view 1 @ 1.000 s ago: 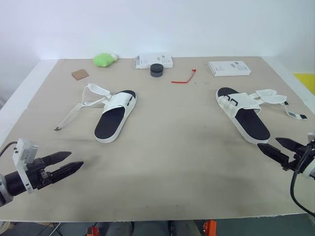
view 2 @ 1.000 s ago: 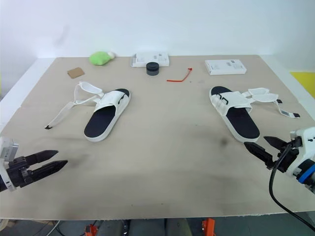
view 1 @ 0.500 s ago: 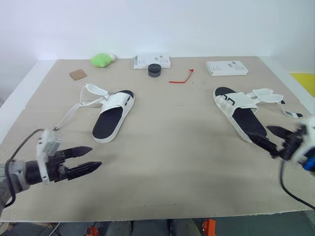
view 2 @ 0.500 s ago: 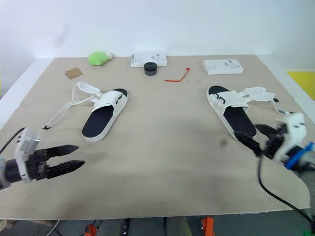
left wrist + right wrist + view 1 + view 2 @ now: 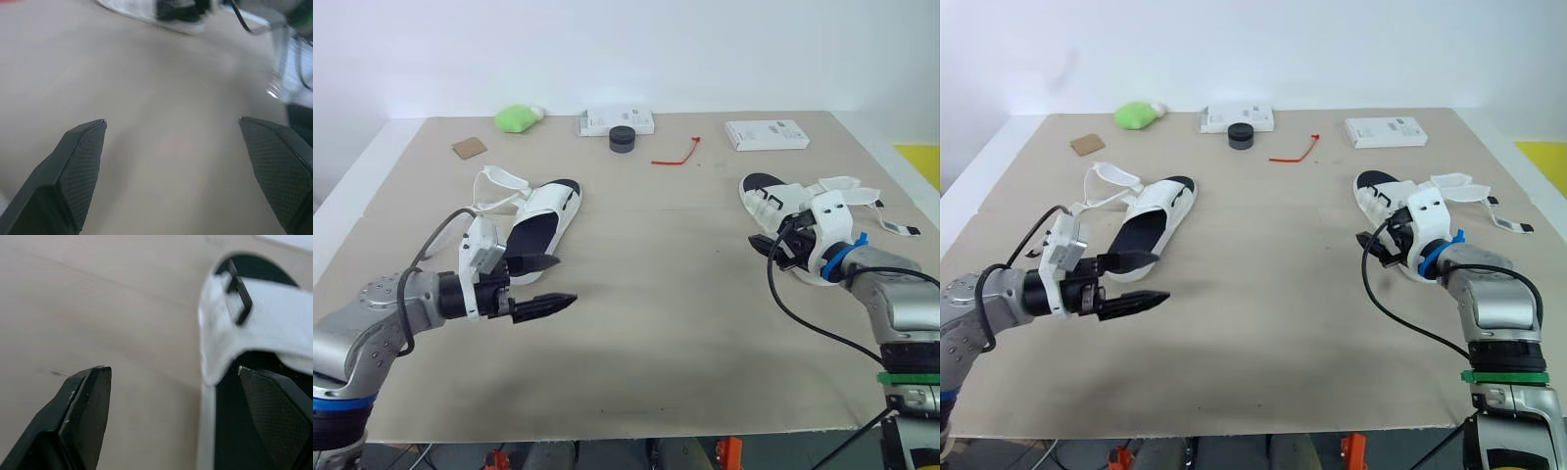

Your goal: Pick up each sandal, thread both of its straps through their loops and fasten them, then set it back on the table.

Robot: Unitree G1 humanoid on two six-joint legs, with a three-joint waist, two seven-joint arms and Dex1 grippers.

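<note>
on the beige wooden table point(image 5: 636, 333), the left white black-soled sandal point(image 5: 543, 230) and right white black-soled sandal point(image 5: 781, 202) lie flat, straps loose: i judge all fastening remains. right gripper point(image 5: 172, 368), fingers spread, hovers at the right sandal; left gripper point(image 5: 171, 120), spread, over bare table.

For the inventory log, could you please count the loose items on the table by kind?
White sandals: 2
White boxes: 2
Black round puck: 1
Red tie: 1
Green soft lump: 1
Brown cardboard square: 1
Total: 8
</note>
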